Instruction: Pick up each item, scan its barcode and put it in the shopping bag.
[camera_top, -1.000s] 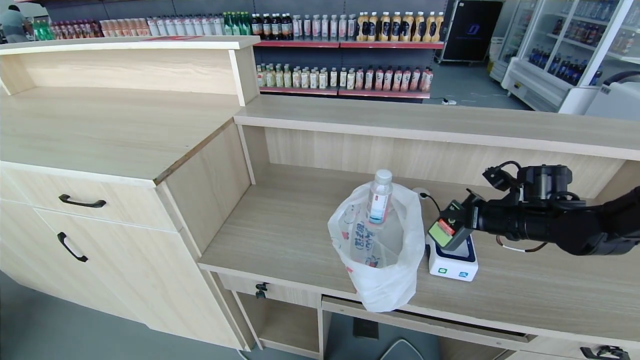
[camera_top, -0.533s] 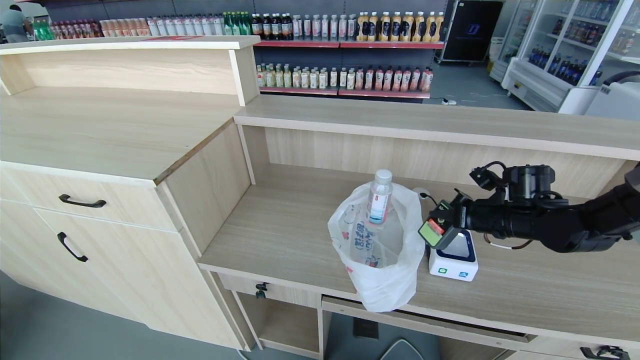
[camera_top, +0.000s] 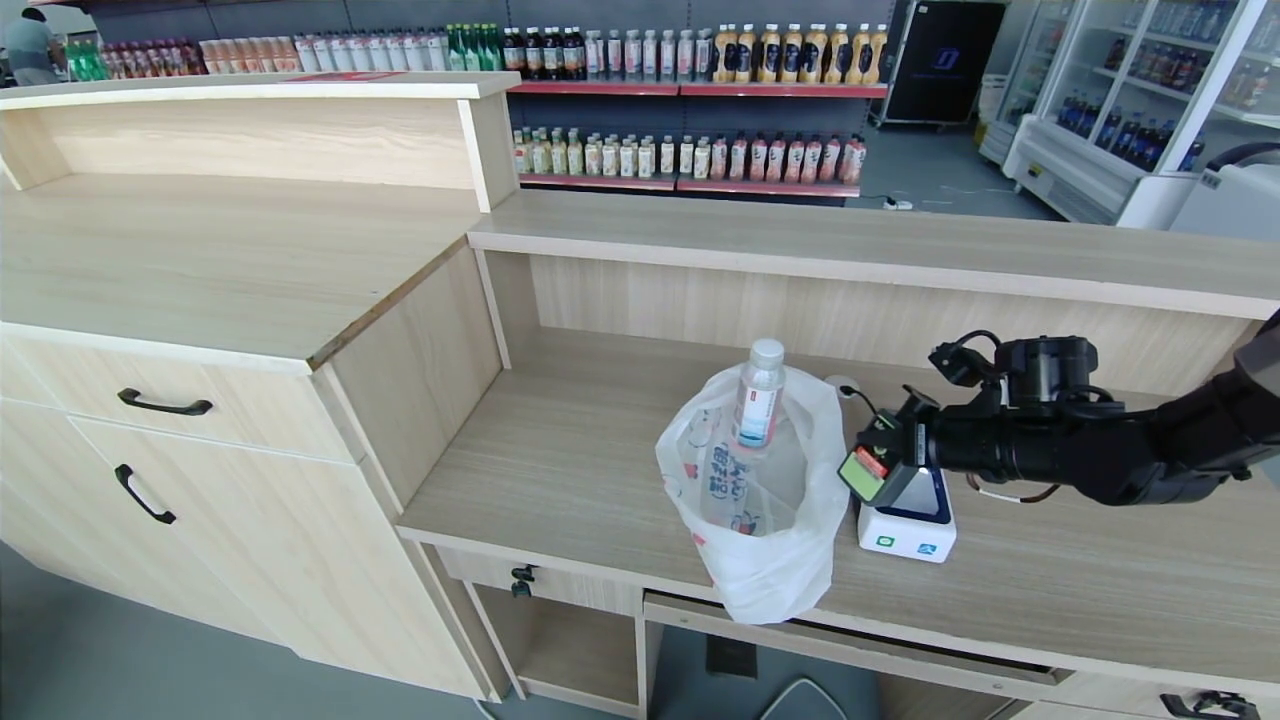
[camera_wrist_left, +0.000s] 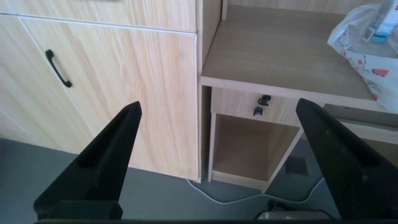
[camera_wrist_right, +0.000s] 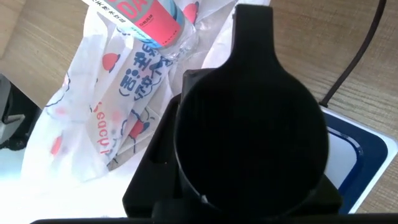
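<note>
A white printed shopping bag (camera_top: 770, 560) stands open on the lower counter, with a clear water bottle (camera_top: 757, 405) upright inside it. Beside it sits a white scanner (camera_top: 905, 528) with a blue top. My right gripper (camera_top: 885, 455) is shut on a small dark item (camera_top: 866, 470) with a green and red face, held above the scanner's near-bag edge, close to the bag's rim. From the right wrist, the dark item (camera_wrist_right: 249, 143) hides much of the scanner and part of the bag. My left gripper (camera_wrist_left: 217, 104) hangs open and empty, high in front of the cabinet.
The lower counter (camera_top: 560, 470) is walled by a raised ledge (camera_top: 860, 245) behind and a taller cabinet (camera_top: 220, 270) with drawer handles to the left. A cable (camera_top: 868, 402) runs behind the scanner. Bare counter lies to the right of the scanner.
My right arm has carried the item slightly leftward and down, toward the bag. The bag, bottle and scanner have stayed put.
</note>
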